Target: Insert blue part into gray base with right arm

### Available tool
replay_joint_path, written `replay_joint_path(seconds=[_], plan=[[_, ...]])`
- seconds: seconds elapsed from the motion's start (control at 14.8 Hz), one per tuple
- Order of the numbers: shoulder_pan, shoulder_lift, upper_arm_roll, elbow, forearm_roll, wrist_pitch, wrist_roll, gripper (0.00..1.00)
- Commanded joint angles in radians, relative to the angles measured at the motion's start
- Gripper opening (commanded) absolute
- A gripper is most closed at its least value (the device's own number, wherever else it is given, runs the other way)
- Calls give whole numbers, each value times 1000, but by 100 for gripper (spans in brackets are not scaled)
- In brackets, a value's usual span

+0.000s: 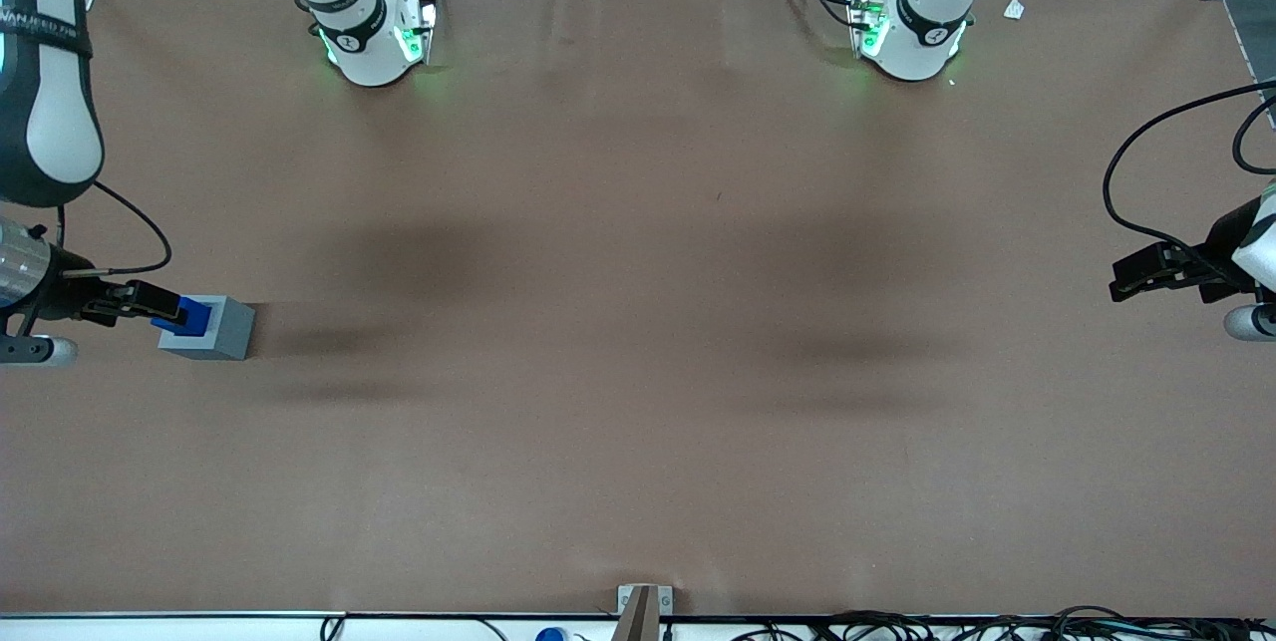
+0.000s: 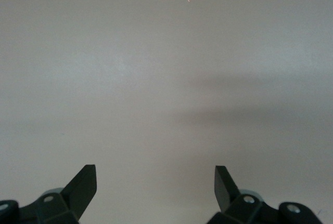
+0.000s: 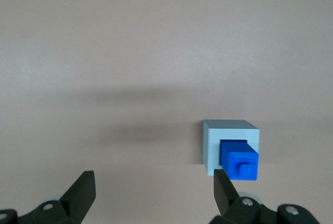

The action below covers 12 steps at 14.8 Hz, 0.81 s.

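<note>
The gray base (image 1: 221, 330) stands on the brown table at the working arm's end. The blue part (image 1: 191, 315) sits in its top recess and sticks up out of it, stud upward. The right arm's gripper (image 1: 150, 302) hovers high above the table, well above the base and the blue part. In the right wrist view the gripper (image 3: 154, 176) is open, its fingers wide apart over bare table with nothing between them. One fingertip (image 3: 222, 182) overlaps the edge of the blue part (image 3: 242, 160) in the gray base (image 3: 212, 141).
Both arm bases (image 1: 369, 38) (image 1: 912, 28) are mounted at the table edge farthest from the front camera. A small metal bracket (image 1: 643, 604) sits at the nearest edge, with cables (image 1: 897, 626) running below it. A white scrap (image 1: 1014, 9) lies near the parked arm's base.
</note>
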Motion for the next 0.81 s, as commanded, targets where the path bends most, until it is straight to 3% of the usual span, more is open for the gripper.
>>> replay_joint_path(seconds=[0.0, 0.47, 0.74], plan=[[40, -56, -4, -14, 5, -14, 45, 100], [71, -163, -6, 12, -2, -50, 52, 100], [71, -174, -6, 118, -34, -184, 59, 100]])
